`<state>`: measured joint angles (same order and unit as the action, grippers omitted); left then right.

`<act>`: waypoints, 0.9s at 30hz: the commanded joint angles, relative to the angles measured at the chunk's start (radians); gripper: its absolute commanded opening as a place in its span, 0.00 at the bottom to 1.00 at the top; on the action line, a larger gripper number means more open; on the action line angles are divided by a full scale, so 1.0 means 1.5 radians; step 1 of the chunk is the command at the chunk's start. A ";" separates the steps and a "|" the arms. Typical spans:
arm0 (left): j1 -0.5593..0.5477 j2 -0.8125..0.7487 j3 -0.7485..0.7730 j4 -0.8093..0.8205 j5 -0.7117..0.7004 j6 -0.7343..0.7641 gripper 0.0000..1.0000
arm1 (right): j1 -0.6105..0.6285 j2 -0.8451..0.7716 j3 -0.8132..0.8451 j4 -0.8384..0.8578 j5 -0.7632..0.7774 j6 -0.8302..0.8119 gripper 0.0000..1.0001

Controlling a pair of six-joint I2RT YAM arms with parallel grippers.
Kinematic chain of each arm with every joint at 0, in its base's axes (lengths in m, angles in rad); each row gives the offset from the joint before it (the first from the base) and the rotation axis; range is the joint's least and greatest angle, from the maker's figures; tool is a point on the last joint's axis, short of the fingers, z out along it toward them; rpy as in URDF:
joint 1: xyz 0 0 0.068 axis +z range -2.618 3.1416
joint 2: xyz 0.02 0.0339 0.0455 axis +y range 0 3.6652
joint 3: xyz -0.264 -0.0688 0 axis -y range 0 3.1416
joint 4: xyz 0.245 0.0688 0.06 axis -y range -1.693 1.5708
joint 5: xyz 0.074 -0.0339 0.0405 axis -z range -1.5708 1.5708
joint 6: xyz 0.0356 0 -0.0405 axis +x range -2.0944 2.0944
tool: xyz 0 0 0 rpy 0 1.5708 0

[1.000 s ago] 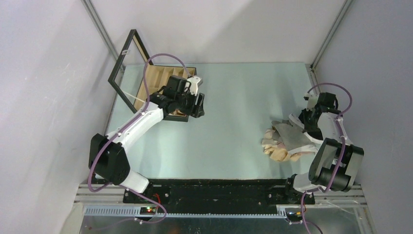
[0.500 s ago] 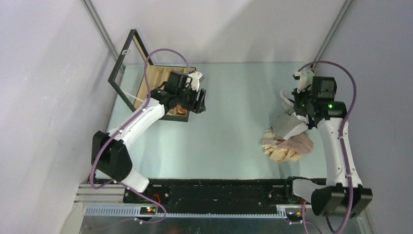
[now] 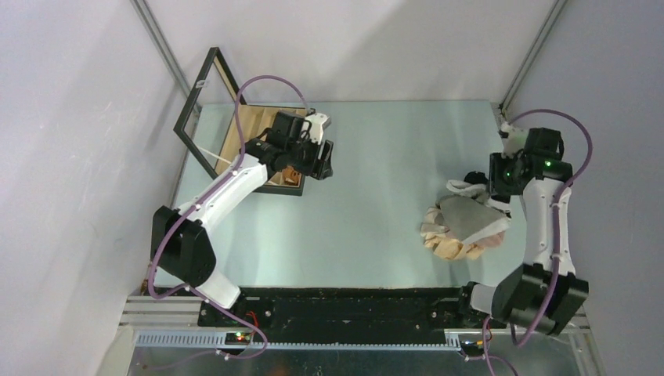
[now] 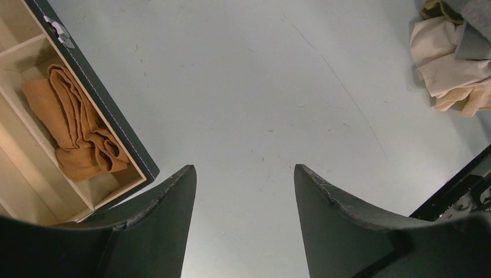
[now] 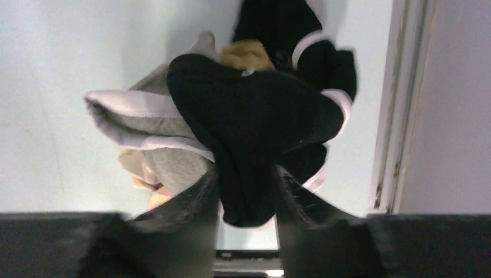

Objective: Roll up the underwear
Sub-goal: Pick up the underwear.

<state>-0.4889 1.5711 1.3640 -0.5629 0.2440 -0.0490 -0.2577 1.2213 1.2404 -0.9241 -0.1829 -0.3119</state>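
Black underwear (image 5: 255, 116) with white trim fills the gap between my right gripper (image 5: 246, 174) fingers; I cannot tell whether they pinch it. It sits on the pile (image 3: 462, 227) at the table's (image 4: 260, 87) right side. My left gripper (image 4: 243, 174) stands wide apart beside the box (image 4: 110, 116), where rolled rust-brown underwear (image 4: 75, 124) lies.

Soft matt cloth, creased at the folds, in the rust-brown underwear (image 4: 75, 124); smooth pale wood and a stitched black matt rim on the compartment box (image 4: 98, 101); matt, lightly scuffed table (image 4: 260, 87); smooth-clothed black underwear (image 5: 255, 110) with white trim.
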 commanded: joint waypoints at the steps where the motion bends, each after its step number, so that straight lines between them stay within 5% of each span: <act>1: -0.006 -0.008 0.001 0.005 0.015 0.018 0.68 | -0.079 0.051 -0.025 -0.033 -0.008 -0.019 0.50; 5: -0.007 -0.017 -0.003 0.002 0.009 0.025 0.68 | -0.032 -0.010 -0.027 -0.047 -0.088 -0.084 0.57; 12: -0.010 -0.024 -0.010 0.000 0.008 0.025 0.69 | 0.135 -0.134 -0.140 -0.049 -0.066 -0.260 0.58; 27: -0.011 -0.037 -0.030 0.009 0.004 0.023 0.69 | 0.137 -0.113 -0.279 -0.044 0.077 -0.147 0.51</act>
<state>-0.4965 1.5604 1.3254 -0.5705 0.2470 -0.0261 -0.0517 1.0939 0.8425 -1.0107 -0.1200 -0.5690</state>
